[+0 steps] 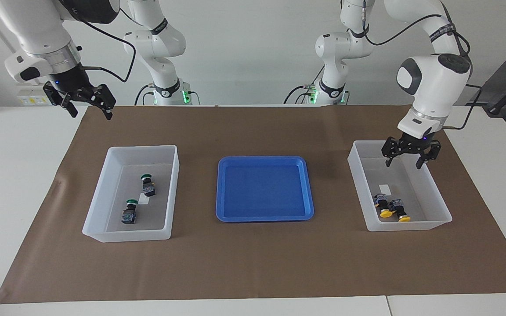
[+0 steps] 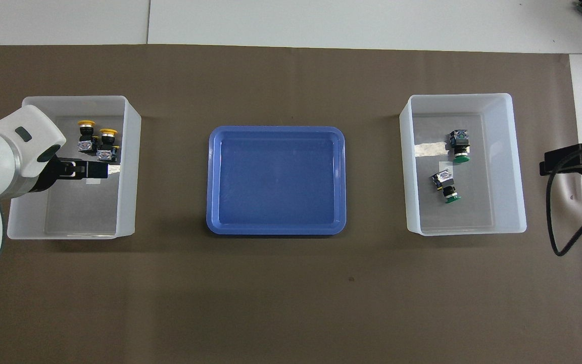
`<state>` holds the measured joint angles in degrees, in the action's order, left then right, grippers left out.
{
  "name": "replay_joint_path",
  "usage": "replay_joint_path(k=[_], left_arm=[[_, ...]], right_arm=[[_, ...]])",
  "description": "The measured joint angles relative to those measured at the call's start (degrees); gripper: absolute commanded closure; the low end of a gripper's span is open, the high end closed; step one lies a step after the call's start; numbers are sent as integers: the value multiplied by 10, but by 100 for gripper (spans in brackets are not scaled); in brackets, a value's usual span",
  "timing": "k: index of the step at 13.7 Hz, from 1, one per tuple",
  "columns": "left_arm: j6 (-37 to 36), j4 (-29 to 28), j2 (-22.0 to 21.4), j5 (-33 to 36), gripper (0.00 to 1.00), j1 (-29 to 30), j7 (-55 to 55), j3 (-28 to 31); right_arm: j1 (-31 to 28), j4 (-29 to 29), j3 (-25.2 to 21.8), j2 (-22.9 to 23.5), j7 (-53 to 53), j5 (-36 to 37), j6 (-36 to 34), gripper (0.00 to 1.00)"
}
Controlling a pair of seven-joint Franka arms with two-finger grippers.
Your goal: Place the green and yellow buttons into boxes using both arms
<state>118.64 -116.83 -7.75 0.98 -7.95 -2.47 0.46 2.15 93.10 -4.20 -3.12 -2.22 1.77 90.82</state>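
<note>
Overhead, right gripper (image 1: 87, 102) mostly cut off; both grippers wide, empty, left gripper (image 1: 410, 154) over a bin (image 1: 442, 215). Two yellow buttons (image 1: 392, 210), two green buttons (image 1: 139, 197), two bins.

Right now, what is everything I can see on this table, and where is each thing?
green buttons: two, green caps, in the box at the right arm's end.
yellow buttons: two, yellow caps, side by side in the box at the left arm's end.
boxes: two, translucent white, one at each end.
tray: one, blue, between the boxes.
paper sheet: one, brown, under everything.
left gripper: black, open, empty, above its box.
right gripper: black, open, empty, raised over the paper's corner nearest its base.
</note>
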Motion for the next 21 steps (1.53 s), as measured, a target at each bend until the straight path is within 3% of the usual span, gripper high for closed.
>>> replay_joint_path(k=[3,6,9,21], left_arm=[[-98,80,-4,0,0,-6,-15,-2],[-174,184,29,0,0,-5,-6,7],[-224,247,65,0,0,6,40,11],[-245,253,73,2,0,44,75,13]], right_arm=[[0,0,0,0,0,0,0,0],[0,0,0,0,0,0,0,0],[0,-2,0,-1,0,0,-5,0],[0,-2,1,-1,0,0,-8,0]])
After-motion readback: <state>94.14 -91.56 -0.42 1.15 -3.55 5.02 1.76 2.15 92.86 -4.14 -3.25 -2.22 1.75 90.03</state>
